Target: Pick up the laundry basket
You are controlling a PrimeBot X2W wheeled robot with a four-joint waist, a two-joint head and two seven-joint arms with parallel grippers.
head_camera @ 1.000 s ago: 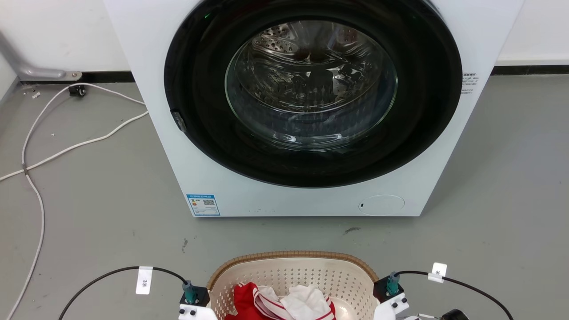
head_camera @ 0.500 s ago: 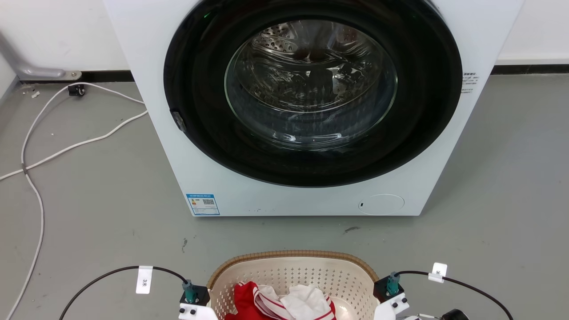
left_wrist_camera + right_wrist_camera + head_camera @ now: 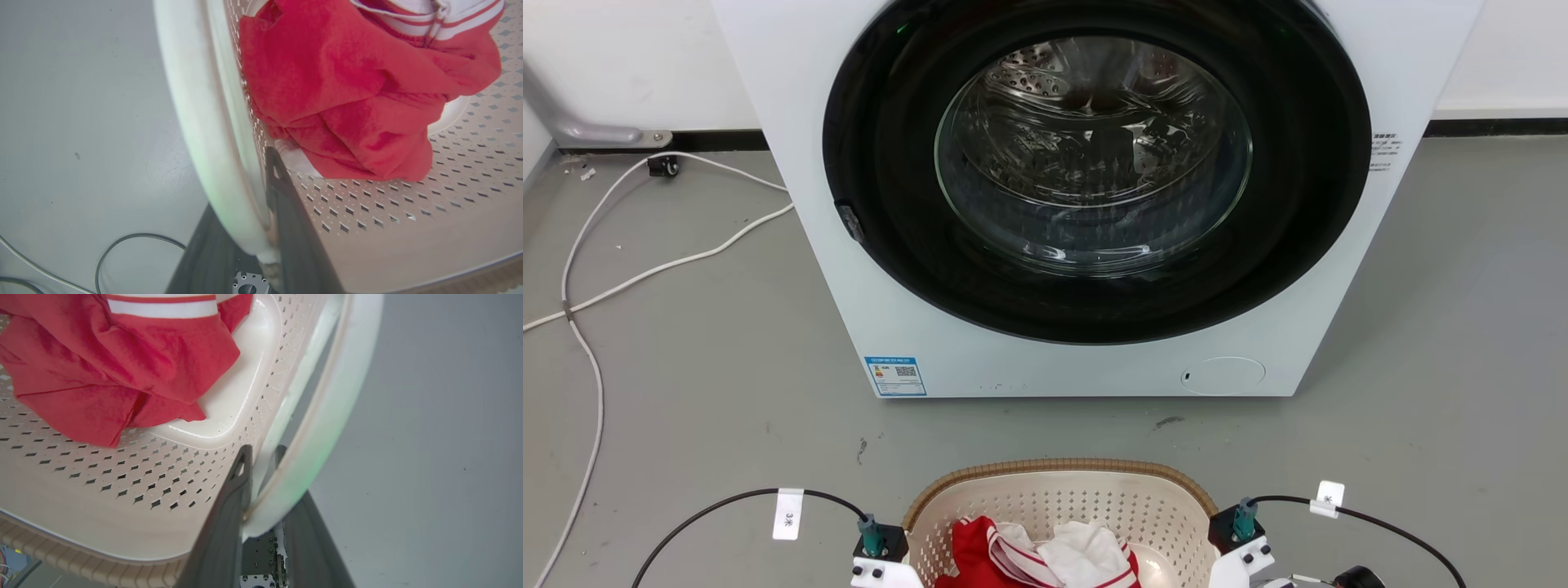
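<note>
A big white washer (image 3: 1086,367) is standing on the grey floor (image 3: 686,392). The basket (image 3: 1054,472) is showing in front of it, between both grippers, with red and white clothes (image 3: 1029,563) lying inside. The left gripper (image 3: 241,192) is pinching the left handle (image 3: 192,114), its fingers (image 3: 290,220) narrow. The right gripper (image 3: 262,457) is squeezing the right handle (image 3: 331,408) the same way.

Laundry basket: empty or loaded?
Partly loaded: red and white clothes lie in the laundry basket; bare perforated floor shows beside them.
</note>
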